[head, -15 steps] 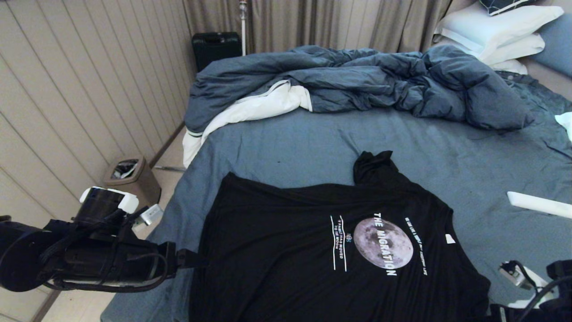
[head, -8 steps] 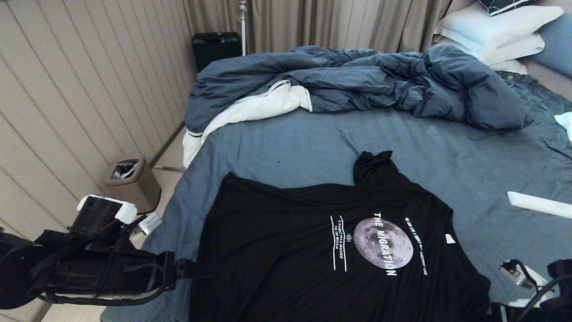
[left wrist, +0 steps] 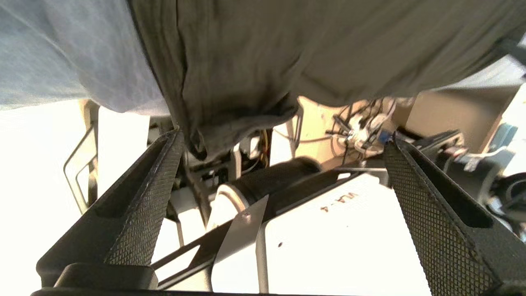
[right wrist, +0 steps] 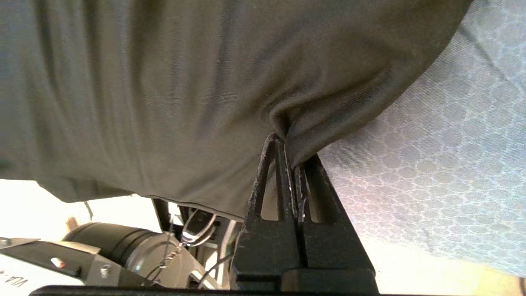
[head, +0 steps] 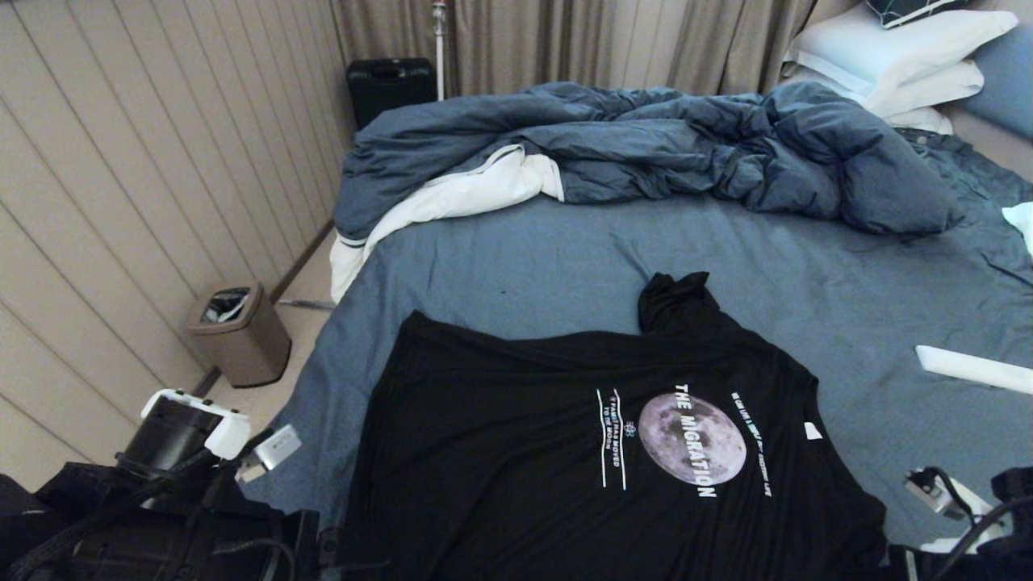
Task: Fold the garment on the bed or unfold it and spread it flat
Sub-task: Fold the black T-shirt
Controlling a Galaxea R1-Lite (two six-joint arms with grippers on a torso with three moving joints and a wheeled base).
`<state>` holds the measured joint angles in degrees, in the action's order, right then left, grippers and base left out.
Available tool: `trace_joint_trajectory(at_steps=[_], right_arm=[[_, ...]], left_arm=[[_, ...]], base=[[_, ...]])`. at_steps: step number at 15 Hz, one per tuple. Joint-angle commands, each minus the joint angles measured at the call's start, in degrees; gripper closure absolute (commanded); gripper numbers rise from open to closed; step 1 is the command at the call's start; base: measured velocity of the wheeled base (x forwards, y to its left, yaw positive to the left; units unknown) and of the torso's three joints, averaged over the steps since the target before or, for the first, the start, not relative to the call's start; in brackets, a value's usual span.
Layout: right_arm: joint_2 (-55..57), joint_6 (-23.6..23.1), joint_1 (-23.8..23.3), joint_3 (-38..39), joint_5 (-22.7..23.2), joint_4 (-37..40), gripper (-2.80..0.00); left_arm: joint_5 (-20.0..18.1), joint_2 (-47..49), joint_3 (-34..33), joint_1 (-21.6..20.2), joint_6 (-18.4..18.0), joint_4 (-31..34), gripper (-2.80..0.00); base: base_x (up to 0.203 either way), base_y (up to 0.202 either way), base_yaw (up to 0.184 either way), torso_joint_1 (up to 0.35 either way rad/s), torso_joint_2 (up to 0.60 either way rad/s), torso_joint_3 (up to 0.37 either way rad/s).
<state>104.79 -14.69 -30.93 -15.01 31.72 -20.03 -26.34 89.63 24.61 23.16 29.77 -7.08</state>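
The right gripper (right wrist: pixel 287 156) is clamped shut on a pinch of the near right edge of the large black short-sleeved T-shirt (head: pixel 581 452) with a grey moon print and white lettering; the cloth is seen bunched into a tight pucker at the fingertips. The left gripper (left wrist: pixel 283 144) is held wide apart with nothing between its jaws, just off the near left corner of the shirt, where a hanging fold of dark cloth sits close to one mesh-textured finger (left wrist: pixel 152 193). The shirt lies print up on the near part of the wide bed with the slate-blue sheet (head: pixel 524 258), mostly flat, with one sleeve crumpled at its far edge and its near hem draped over the bed's edge. A rumpled dark-blue duvet (head: pixel 646 145) is piled well beyond it. With only one side held, any pull by the right arm is likely to drag the shirt askew and wrinkle it. If the left jaws are closed too deep, the sheet may be caught with the hem; if too shallow, the loose fold may be missed.
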Motion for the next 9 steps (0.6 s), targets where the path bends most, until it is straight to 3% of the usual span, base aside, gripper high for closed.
trace_joint_trajectory(at_steps=[1, 4, 9], right_arm=[[-0.1, -0.1, -0.4, 0.1, 0.9, -0.1, 0.00], [-1.4, -0.1, -0.5, 0.2, 1.6, -0.1, 0.00], [-2.1, -0.2, -0.4, 0.1, 2.2, -0.1, 0.00]], left_arm=[[0.0, 2.3, 0.0, 0.6, 0.2, -0.3, -2.80], [2.7, 6.5, 0.3, 0.7, 0.2, -3.5, -2.80], [3.3, 10.8, -1.6, 1.5, 0.2, -6.8, -2.80]], base=[[0.000, 0.000, 0.000, 0.000, 0.00, 0.000], [0.000, 0.000, 0.000, 0.000, 0.00, 0.000], [0.000, 0.000, 0.000, 0.000, 0.00, 0.000]])
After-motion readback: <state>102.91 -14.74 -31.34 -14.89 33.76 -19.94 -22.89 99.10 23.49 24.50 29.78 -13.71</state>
